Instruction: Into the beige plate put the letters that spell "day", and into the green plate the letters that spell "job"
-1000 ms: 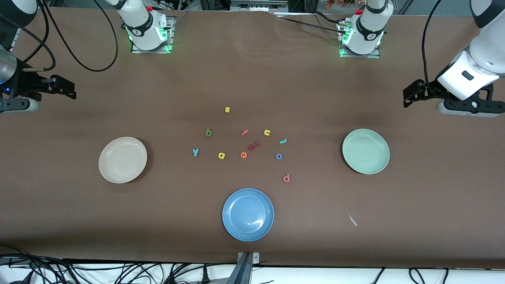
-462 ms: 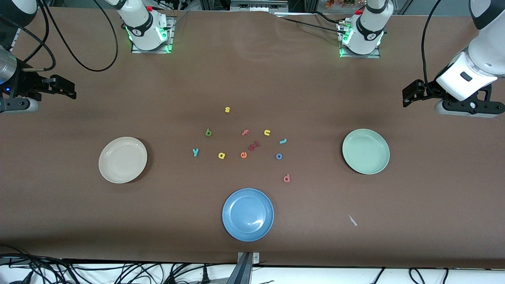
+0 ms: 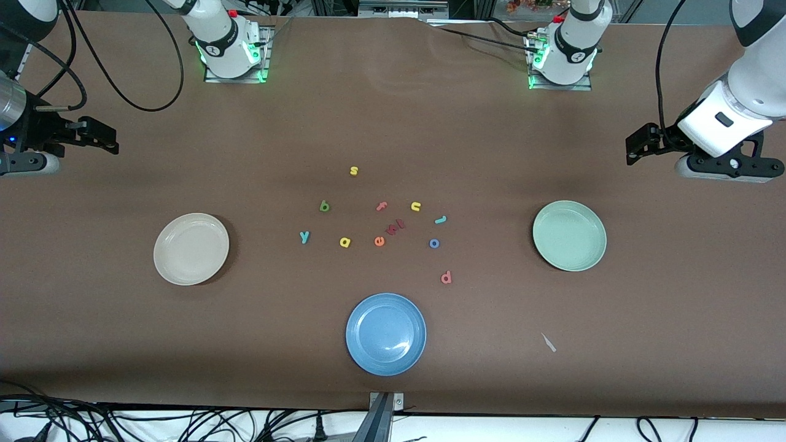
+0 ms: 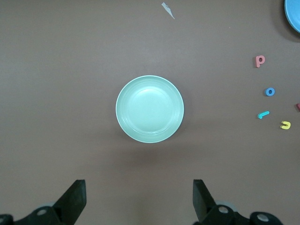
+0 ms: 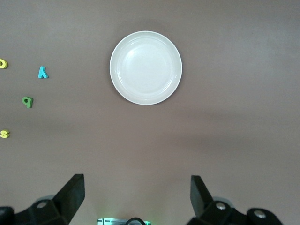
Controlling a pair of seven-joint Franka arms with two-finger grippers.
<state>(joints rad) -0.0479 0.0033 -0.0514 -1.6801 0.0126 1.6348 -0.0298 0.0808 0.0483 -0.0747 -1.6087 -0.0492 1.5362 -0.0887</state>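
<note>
Sorting is not yet begun: all letters lie mid-bench between the empty beige plate (image 3: 191, 248) and green plate (image 3: 569, 236). Left tool (image 4: 139, 201) and right tool (image 5: 137, 197) are held wide open, empty, above each bench end. A descent onto one letter is needed next.

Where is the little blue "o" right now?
The blue "o" lies on the table among the loose letters, toward the left arm's end of the cluster, between the teal "j" and the red letter, which is nearer the front camera.
</note>
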